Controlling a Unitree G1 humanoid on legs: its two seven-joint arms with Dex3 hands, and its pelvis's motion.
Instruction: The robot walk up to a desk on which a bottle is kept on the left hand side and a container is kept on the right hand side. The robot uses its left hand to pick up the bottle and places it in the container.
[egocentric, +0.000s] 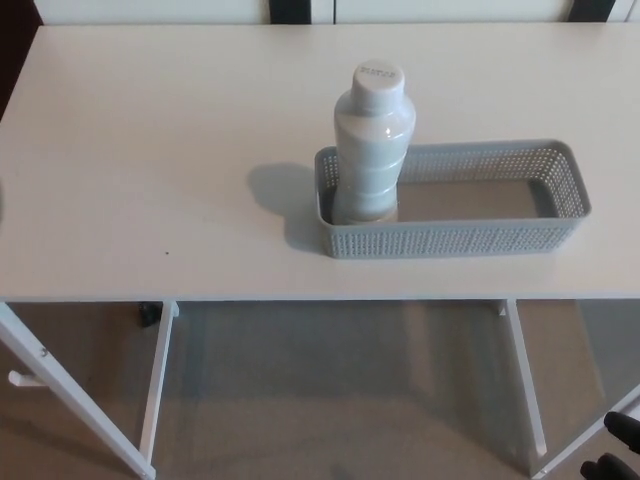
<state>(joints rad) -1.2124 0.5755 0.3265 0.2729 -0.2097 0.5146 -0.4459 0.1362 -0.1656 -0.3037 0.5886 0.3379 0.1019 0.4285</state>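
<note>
So the pale grey ribbed plastic bottle with the flat white cap (372, 145) stood upright inside the long grey perforated plastic basket (520, 235), tucked right into its left end, base down on the basket floor and its side close against the left wall. The upper half of the bottle stuck up well above the rim. The rest of the basket, stretching off to the right, had nothing else in it.

The basket sat on the wide white table (150, 170), a bit right of centre and near the front edge, with the bottle throwing a soft shadow onto the tabletop just left of the basket.

As for hands: the left hand wasn't in the shot at all, so nothing was touching or gripping the bottle, it stood there on its own. The only bit of robot visible was the right hand (620, 455), a couple of black fingertips poking in at the bottom right corner, down below table level and well apart from the bottle and basket. Only a little of it showed, but it was open, the fingertips standing apart.

Under the table you could see the white metal table legs (155, 385) and a greyish-brown carpeted floor (340, 400).
</note>
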